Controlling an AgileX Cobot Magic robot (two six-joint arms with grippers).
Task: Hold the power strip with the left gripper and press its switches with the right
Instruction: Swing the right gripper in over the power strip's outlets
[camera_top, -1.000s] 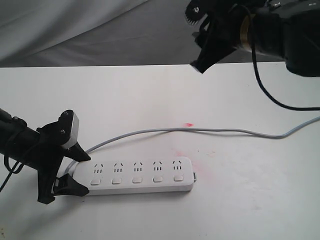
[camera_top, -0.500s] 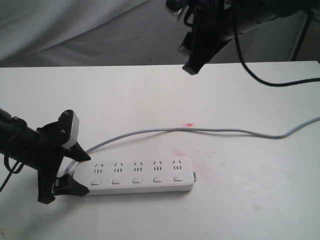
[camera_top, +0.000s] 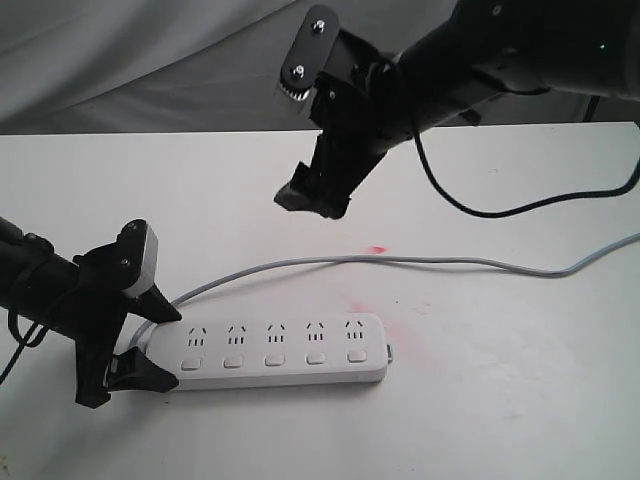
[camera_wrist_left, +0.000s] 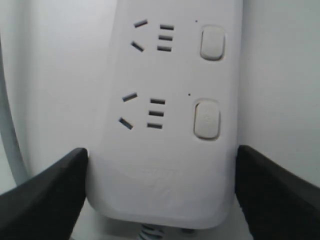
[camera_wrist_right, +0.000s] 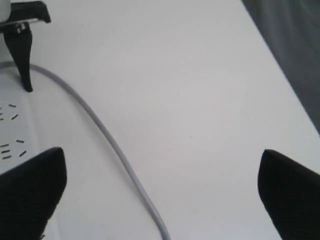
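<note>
Your left pincer (camera_top: 172, 350) is clenched on the power strip (camera_top: 280, 350). Its two pointed fingers press the strip's long sides right at the cord end, and the wrist view shows no gap on either side. That grip looks meant to pin the strip flat on the worktop (camera_top: 520, 380), so it will not skid or tip when a button is pushed.

Your right pincer (camera_top: 312, 202) is released, fingers spread wide with nothing between them. It hangs in the air well apart from the strip, and only bare worktop and the grey cord (camera_top: 420, 260) lie under it. A spread pincer gives you no single pressing tip (you will probably want it closed before descending).

The strip lies socket-face up. Its long axis runs straight out from the left pincer, with the rounded free end farthest from that grip. The switches (camera_top: 273, 360) form one row along the edge by the left pincer's finger that is farther from the right pincer. Two of them sit just beyond the left fingertips. The cord leaves the gripped end, curls past the other left finger and trails off beneath the right pincer.
</note>
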